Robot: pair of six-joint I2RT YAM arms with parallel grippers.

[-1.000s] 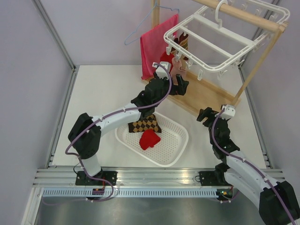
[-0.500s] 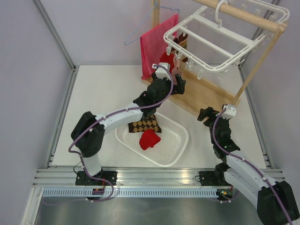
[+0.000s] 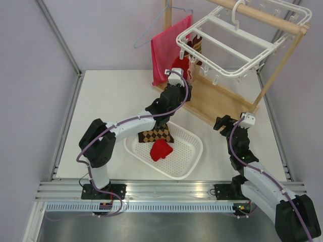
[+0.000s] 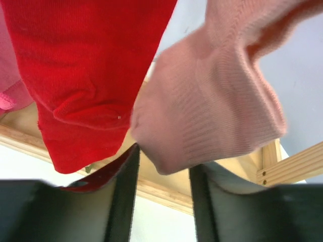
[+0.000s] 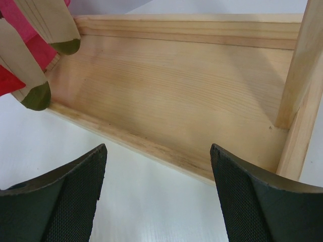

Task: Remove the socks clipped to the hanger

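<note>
The white hanger (image 3: 237, 38) hangs from the wooden stand at the back right. A red sock (image 4: 81, 75) and a pale pink sock (image 4: 212, 101) dangle from its near-left clips. My left gripper (image 4: 164, 161) reaches up under them, and its fingers are closing in on the cuff of the pink sock. From above, the left gripper (image 3: 187, 75) sits right below the frame's left corner. A brown argyle sock (image 3: 196, 46) hangs behind. My right gripper (image 5: 157, 151) is open and empty above the table by the stand's base, with two cream socks with olive toes (image 5: 55, 25) at its upper left.
A white perforated basket (image 3: 189, 151) in front holds an argyle sock (image 3: 156, 133) and a red sock (image 3: 161, 149). The wooden stand's base board (image 5: 176, 91) lies ahead of the right gripper. A red-pink towel (image 3: 169, 48) and a thin wire hanger (image 3: 151, 30) hang at the back.
My left arm has shifted only a little at the hanging socks, and its jaws have closed in from wide open. The right arm has barely moved.
</note>
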